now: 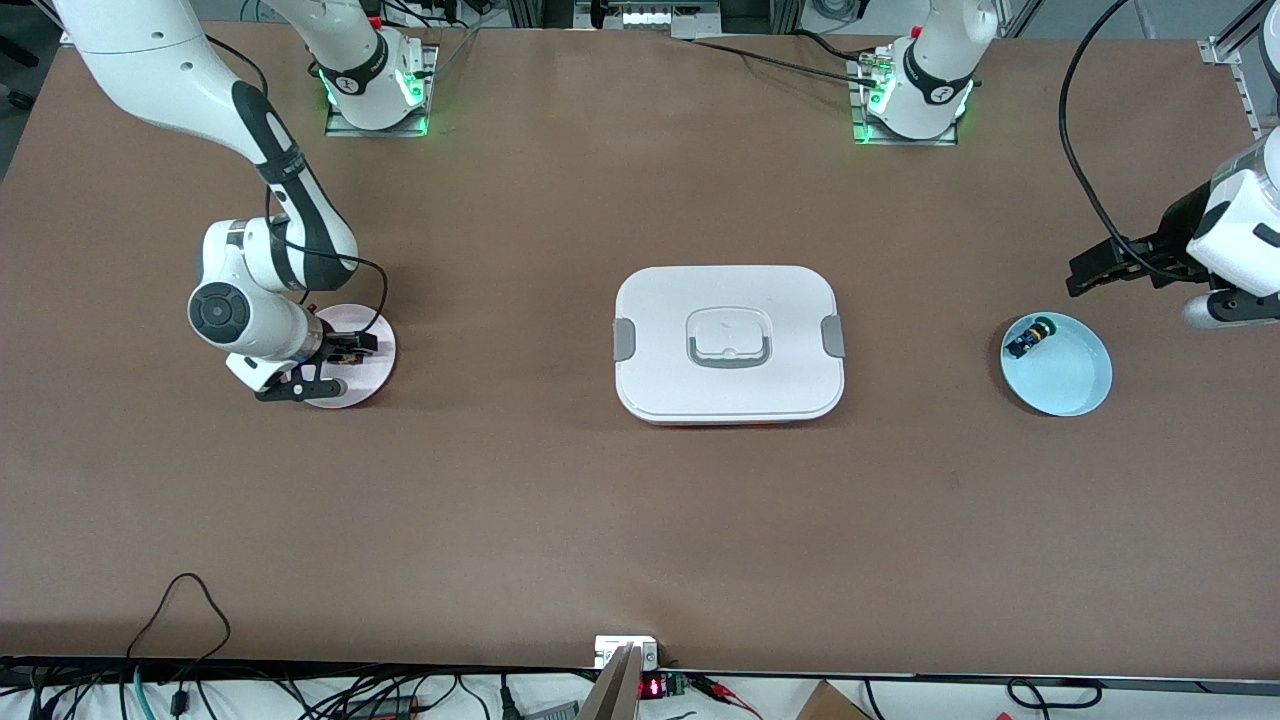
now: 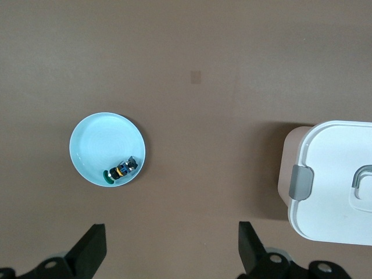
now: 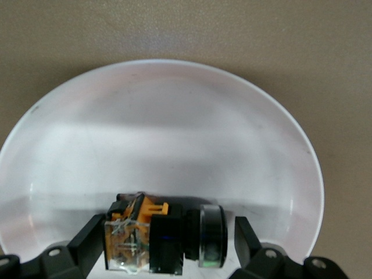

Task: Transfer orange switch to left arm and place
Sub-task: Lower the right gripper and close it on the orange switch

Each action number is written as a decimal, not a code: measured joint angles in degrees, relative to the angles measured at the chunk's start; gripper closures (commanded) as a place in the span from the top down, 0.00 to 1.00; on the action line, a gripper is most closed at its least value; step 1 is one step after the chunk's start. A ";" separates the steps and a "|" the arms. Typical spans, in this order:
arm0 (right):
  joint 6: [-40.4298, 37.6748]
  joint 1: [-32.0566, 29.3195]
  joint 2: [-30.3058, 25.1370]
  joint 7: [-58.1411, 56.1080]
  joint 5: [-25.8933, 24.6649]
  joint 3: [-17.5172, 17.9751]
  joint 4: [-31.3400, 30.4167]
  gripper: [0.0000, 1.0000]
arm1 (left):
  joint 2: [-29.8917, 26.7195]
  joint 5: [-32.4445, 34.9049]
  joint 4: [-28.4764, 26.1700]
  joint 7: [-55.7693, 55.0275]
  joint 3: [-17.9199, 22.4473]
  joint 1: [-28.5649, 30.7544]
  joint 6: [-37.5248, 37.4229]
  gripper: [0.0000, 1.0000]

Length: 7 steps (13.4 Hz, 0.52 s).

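Note:
The orange switch (image 3: 131, 235), orange-tan body with a black round cap, lies on its side in a pale pink plate (image 1: 375, 378) at the right arm's end of the table. My right gripper (image 3: 168, 231) is down in that plate, open, with one finger on each side of the switch; a small gap shows at the cap end. In the front view the right gripper (image 1: 345, 350) hides the switch. My left gripper (image 1: 1085, 275) is open and empty, up in the air beside the light blue plate (image 1: 1075, 385). The white box (image 1: 728, 345) sits at the table's middle.
The light blue plate (image 2: 99, 136) holds a small blue-bodied switch (image 2: 123, 169), which also shows in the front view (image 1: 1030, 338). The box's end with a grey clip (image 2: 301, 181) shows in the left wrist view. Bare brown table lies between the plates and the box.

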 measured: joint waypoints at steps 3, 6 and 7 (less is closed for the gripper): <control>0.00 0.02 -0.31 -0.24 -0.01 0.16 0.09 0.59 | 0.04 0.00 0.00 0.00 0.00 0.00 0.00 1.00; 0.11 0.21 -0.47 -0.32 -0.02 0.19 0.29 0.50 | 0.08 0.00 0.00 0.00 0.00 0.00 0.00 1.00; 0.13 0.29 -0.47 -0.32 -0.02 0.19 0.40 0.49 | 0.08 0.00 0.00 0.00 0.00 0.00 0.00 1.00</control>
